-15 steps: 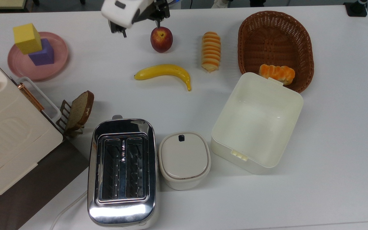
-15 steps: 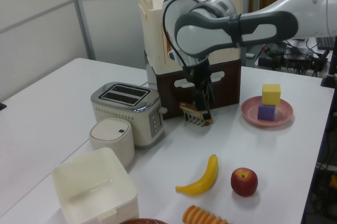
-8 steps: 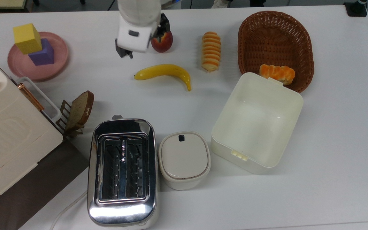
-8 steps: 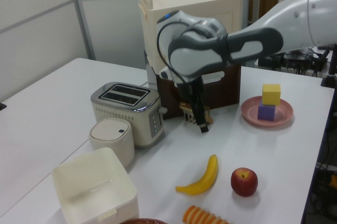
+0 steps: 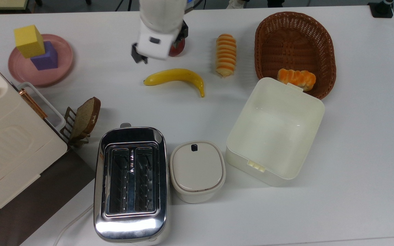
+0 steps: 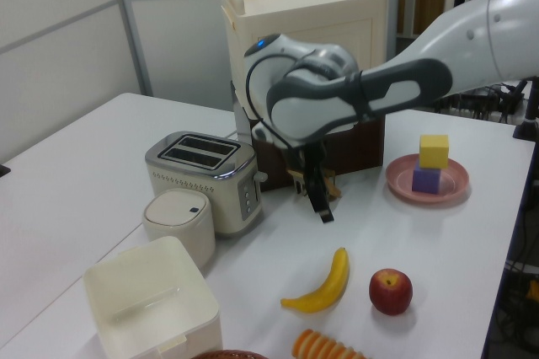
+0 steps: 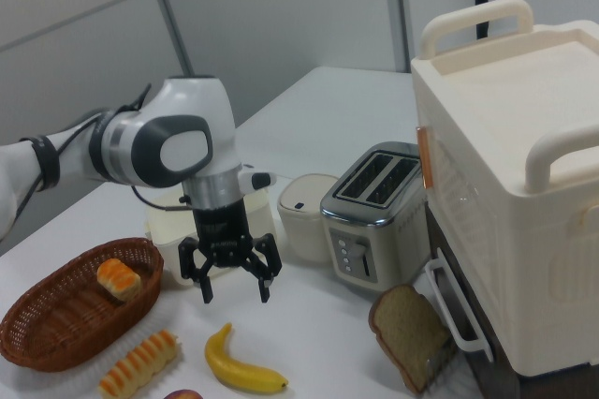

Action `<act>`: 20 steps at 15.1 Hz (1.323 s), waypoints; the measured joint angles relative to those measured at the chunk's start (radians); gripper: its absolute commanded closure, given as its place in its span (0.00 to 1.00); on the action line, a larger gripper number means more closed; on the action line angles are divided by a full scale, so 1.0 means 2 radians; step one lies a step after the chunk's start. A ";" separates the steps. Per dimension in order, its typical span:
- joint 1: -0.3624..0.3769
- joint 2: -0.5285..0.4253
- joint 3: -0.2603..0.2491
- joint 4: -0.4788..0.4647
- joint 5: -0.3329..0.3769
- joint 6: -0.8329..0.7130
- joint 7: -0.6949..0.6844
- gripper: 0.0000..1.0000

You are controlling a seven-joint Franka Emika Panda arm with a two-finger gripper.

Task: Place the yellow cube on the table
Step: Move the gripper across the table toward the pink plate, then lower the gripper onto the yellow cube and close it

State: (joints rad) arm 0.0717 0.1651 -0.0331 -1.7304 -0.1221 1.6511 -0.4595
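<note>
The yellow cube (image 5: 29, 41) stands on the purple cube (image 5: 45, 56), on the pink plate (image 5: 62, 71) at the top view's left side of the table (image 5: 354, 153). The gripper (image 7: 231, 279) hangs above the banana (image 5: 175, 76), fingers (image 7: 262, 277) spread apart and holding nothing.

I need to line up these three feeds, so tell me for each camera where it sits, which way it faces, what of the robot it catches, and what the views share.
Top view: overhead, looking straight down on the table; catches the wrist and hand.
Left view: raised at the basket end, facing the cabinet; arm reaches in from the left view's right, hand hanging.
Right view: raised beside the cabinet, facing the basket; arm enters from the right view's left, hand open.
Shared: all show the toaster and banana; top and left views show the yellow cube.
</note>
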 measured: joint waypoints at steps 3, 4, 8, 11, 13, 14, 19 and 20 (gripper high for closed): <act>-0.015 -0.029 -0.032 0.011 -0.005 -0.024 0.067 0.00; -0.018 -0.038 -0.067 0.011 -0.007 -0.025 0.071 0.00; -0.023 -0.040 -0.177 0.009 -0.021 -0.020 0.043 0.00; -0.024 -0.031 -0.246 0.004 -0.021 0.016 -0.027 0.00; -0.025 -0.018 -0.277 -0.002 -0.021 0.043 -0.068 0.00; -0.025 -0.011 -0.288 -0.007 -0.021 0.059 -0.087 0.00; -0.025 0.023 -0.307 -0.038 -0.021 0.132 -0.152 0.00; -0.025 0.029 -0.310 -0.040 -0.021 0.143 -0.160 0.00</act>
State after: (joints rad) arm 0.0217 0.2237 -0.6532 -1.8111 -0.1639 1.9368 -0.7789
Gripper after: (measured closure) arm 0.000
